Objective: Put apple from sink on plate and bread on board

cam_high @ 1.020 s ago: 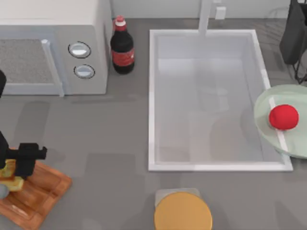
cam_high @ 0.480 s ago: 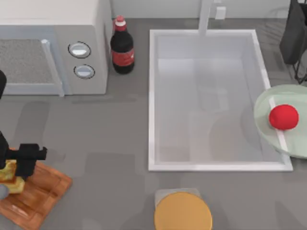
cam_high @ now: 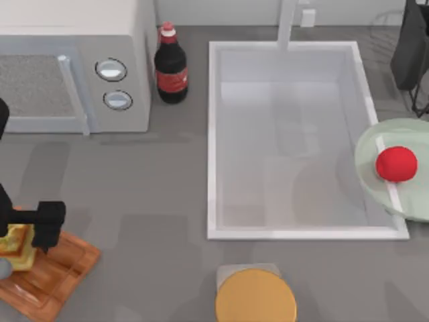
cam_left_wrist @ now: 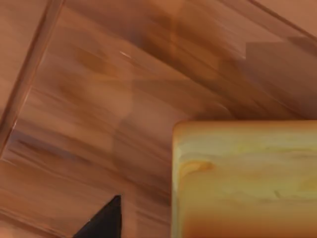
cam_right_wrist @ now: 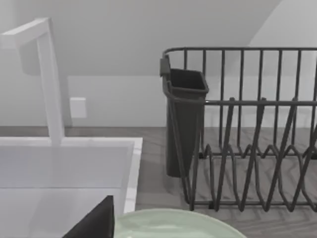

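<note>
The left gripper (cam_high: 27,231), jaws state unclear, sits directly over the yellow-golden bread block (cam_high: 20,247) on the brown wooden board (cam_high: 57,272).

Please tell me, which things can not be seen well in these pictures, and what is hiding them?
- Bread, top view: partly covered by the left gripper; whether the fingers grip it cannot be told.
- Board, top view: its corner is cut off by the picture edge.
- Plate, top view: right part cut off.
- Right gripper, right wrist view: one dark fingertip at the edge.
</note>
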Robot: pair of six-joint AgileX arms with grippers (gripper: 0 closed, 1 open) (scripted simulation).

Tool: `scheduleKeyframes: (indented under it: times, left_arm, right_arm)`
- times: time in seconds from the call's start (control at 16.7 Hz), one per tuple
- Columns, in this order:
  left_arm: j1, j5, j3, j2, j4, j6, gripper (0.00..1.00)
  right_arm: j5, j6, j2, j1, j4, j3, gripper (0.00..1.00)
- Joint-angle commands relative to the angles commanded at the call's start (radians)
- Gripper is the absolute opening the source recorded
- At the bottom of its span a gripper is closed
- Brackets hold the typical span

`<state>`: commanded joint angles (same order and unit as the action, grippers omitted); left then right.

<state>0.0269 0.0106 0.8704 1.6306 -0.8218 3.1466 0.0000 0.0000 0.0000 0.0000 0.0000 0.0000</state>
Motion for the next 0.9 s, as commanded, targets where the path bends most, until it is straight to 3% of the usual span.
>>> scheduleKeyframes:
  times: [0.3, 0.48, 0.72, 0.9]
  left_arm:
    - [0.000, 0.000, -0.001, -0.007, 0.003, -0.009, 1.00]
    - [-0.002, 0.000, -0.024, -0.055, 0.032, -0.095, 1.00]
    - [-0.002, 0.000, -0.104, -0.190, 0.104, -0.354, 1.00]
    - [-0.004, -0.001, -0.179, -0.349, 0.172, -0.652, 1.00]
  right_arm:
    - [0.000, 0.000, 0.000, 0.000, 0.000, 0.000, 1.00]
    - [0.000, 0.000, 0.000, 0.000, 0.000, 0.000, 1.00]
    - [0.000, 0.000, 0.000, 0.000, 0.000, 0.000, 1.00]
    - [0.000, 0.000, 0.000, 0.000, 0.000, 0.000, 1.00]
